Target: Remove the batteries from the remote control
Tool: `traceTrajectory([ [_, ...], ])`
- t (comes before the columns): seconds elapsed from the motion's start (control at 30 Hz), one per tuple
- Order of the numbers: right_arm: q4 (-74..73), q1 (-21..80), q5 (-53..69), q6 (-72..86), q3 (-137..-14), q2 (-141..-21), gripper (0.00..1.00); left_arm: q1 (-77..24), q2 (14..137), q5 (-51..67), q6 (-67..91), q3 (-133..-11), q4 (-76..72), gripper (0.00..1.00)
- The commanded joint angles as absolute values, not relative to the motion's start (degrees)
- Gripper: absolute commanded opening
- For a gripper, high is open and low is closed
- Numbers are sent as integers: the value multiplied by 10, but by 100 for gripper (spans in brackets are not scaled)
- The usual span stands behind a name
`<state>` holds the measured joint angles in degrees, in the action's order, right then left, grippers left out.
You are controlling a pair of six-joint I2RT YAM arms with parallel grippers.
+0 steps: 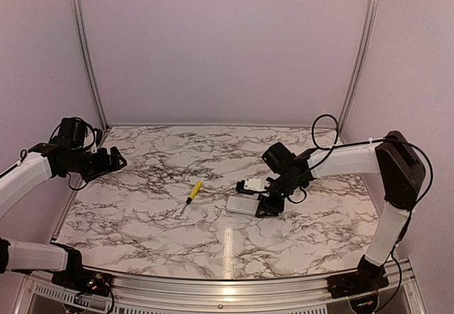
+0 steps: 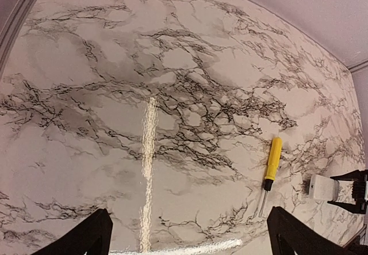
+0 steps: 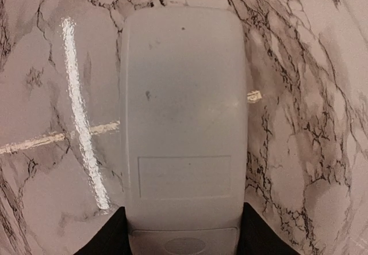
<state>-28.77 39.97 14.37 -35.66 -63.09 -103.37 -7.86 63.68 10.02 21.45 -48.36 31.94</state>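
Filling the right wrist view, the remote control [image 3: 184, 122] is lying flat on the marbled bench [image 1: 156, 229], right of centre, its plain white face turned up. A faint rectangular outline and an oval embossed mark are showing near its gripped end, too faint to read. Right fingers [image 1: 268, 205] are pressing against both long sides of that end, while the remote's far end is pointing toward the left edge. Near it but apart, a yellow-handled screwdriver [image 1: 193, 191] is resting around the bench's centre, its tip angling toward the near edge. Left fingers [image 1: 115, 161] are hovering spread wide above the left edge, holding nothing, well apart from both items.
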Motion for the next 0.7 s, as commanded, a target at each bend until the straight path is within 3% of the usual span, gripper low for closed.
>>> traceTrajectory([
  [0.0,-300,403,138,-344,-663,-1007,40,-77,620,223,204,-466,271,99],
  [0.3,-314,404,148,-321,-706,-989,40,-81,600,380,284,-398,148,99],
  [0.67,-333,442,163,-289,-771,-997,40,-131,631,465,334,-368,28,90],
])
